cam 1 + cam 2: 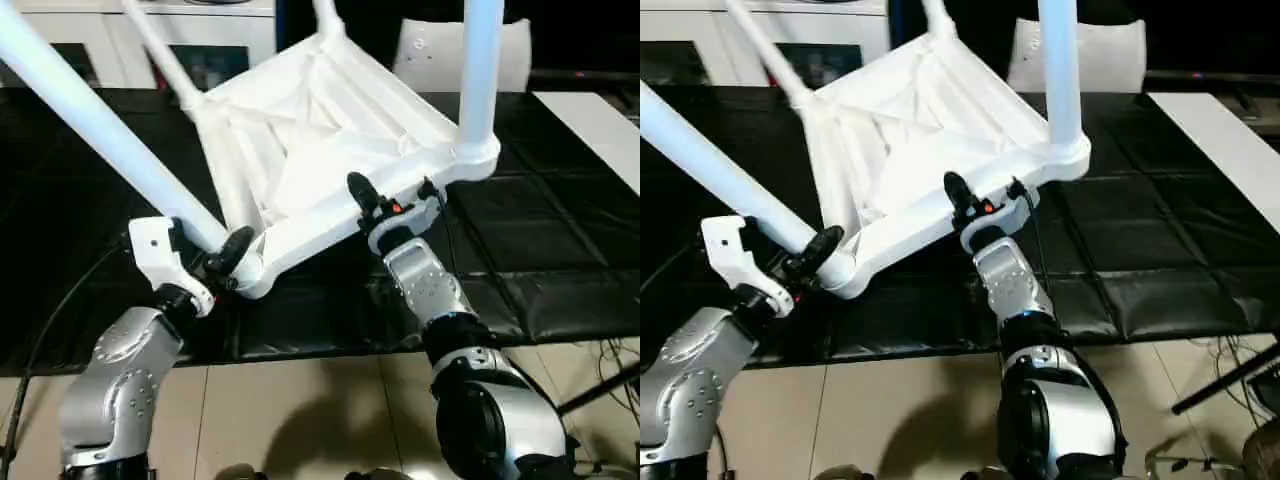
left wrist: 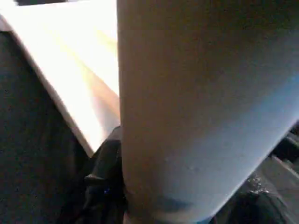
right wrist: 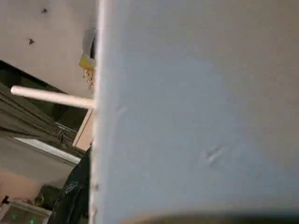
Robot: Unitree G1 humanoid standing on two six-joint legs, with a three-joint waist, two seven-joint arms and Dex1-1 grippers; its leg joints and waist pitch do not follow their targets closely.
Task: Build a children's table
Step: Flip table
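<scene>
The children's table lies upside down and tilted on the black mat, its ribbed underside [image 1: 320,120] facing me. Legs stand in its corner sockets: one long leg [image 1: 100,130] runs up to the left and another [image 1: 480,70] rises at the right. My left gripper [image 1: 225,255] is shut on the left leg just above its socket at the near corner; that leg [image 2: 201,116] looms close in the left wrist view beside a black finger [image 2: 105,172]. My right gripper [image 1: 393,200] is clamped over the near rim of the table top [image 3: 196,116].
A black padded mat [image 1: 560,230] covers the work area, with tiled floor [image 1: 320,400] in front of it. At the back stands a white glass-door cabinet [image 1: 90,40]. A flat white sheet with a round fitting [image 1: 430,50] leans behind, and a white board [image 1: 600,120] lies at the right.
</scene>
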